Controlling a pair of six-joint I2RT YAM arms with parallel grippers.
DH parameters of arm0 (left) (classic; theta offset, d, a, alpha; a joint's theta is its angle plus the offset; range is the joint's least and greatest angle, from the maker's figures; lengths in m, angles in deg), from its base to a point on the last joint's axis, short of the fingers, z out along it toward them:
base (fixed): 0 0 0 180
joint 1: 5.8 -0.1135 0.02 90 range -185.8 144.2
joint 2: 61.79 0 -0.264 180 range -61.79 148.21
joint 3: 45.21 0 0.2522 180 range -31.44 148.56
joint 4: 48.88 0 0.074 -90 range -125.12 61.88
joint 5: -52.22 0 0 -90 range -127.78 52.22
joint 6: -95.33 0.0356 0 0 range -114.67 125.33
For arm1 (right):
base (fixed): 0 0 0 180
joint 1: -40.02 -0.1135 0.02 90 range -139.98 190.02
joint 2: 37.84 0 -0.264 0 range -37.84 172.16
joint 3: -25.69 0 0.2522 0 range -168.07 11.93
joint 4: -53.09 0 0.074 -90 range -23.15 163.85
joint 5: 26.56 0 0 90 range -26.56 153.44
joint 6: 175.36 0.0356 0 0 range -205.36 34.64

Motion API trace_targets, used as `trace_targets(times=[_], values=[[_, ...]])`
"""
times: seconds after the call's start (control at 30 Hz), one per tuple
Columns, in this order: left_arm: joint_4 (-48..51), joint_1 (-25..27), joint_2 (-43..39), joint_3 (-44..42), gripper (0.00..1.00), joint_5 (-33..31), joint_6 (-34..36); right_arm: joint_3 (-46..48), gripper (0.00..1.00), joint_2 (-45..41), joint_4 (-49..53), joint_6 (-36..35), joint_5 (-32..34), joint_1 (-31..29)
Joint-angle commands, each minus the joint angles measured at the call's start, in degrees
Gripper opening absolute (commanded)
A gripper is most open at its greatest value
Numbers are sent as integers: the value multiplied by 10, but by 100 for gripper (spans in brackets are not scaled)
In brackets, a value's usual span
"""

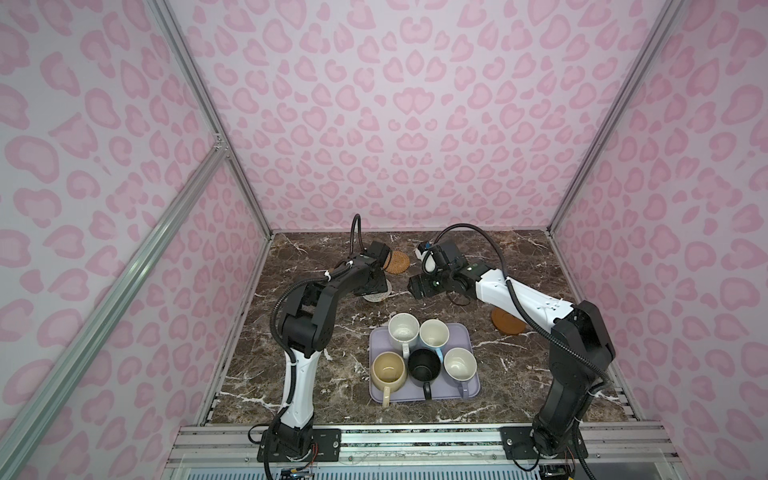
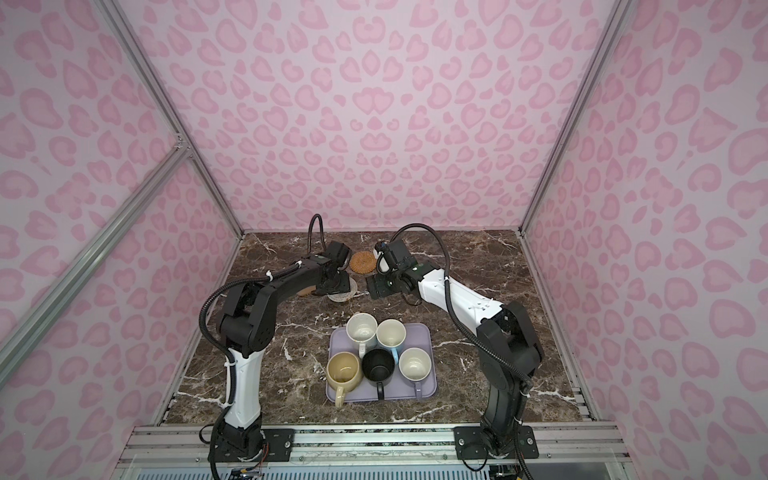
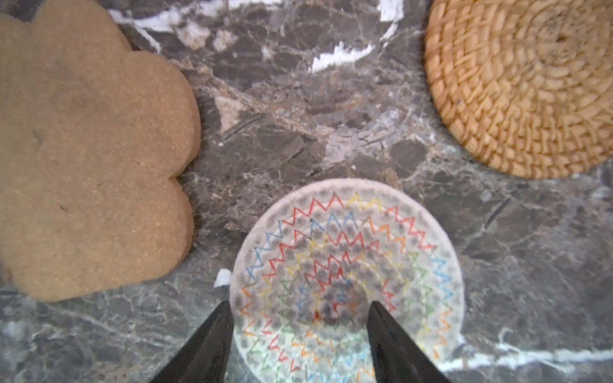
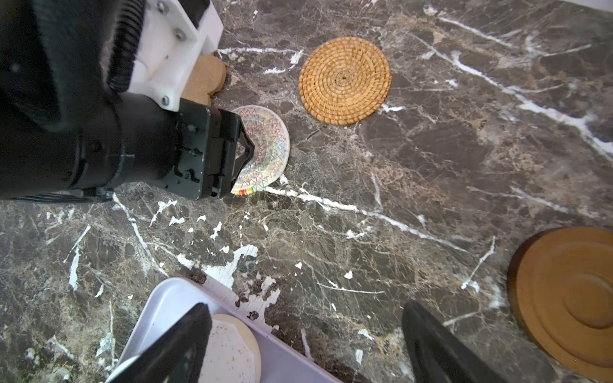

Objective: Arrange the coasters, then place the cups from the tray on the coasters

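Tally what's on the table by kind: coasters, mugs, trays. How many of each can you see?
Coasters: 4 in view: flower, white woven, rattan, wooden disc
Mugs: 5: white, light blue, cream, black, lavender
Tray: 1
Total: 10

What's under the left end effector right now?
The whitish woven coaster with coloured zigzag stitching, flat on the marble table. The left end effector has open fingers over it, hiding strips of it. Whether the tips touch it cannot be told.
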Motion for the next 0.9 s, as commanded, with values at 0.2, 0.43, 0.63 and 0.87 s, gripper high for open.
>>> trace_targets(times=[0.2,0.43,0.63,0.87], values=[[30,-3,47,46,66,-14,-11,14,92,-5,-17,4,-10,7],[37,-8,54,66,65,-29,-17,20,92,-5,-21,7,-15,12],[26,-15,38,63,68,-20,-13,17,92,-6,-20,6,-17,16],[26,-19,23,67,75,-21,-14,8,93,-5,-14,5,-16,18]])
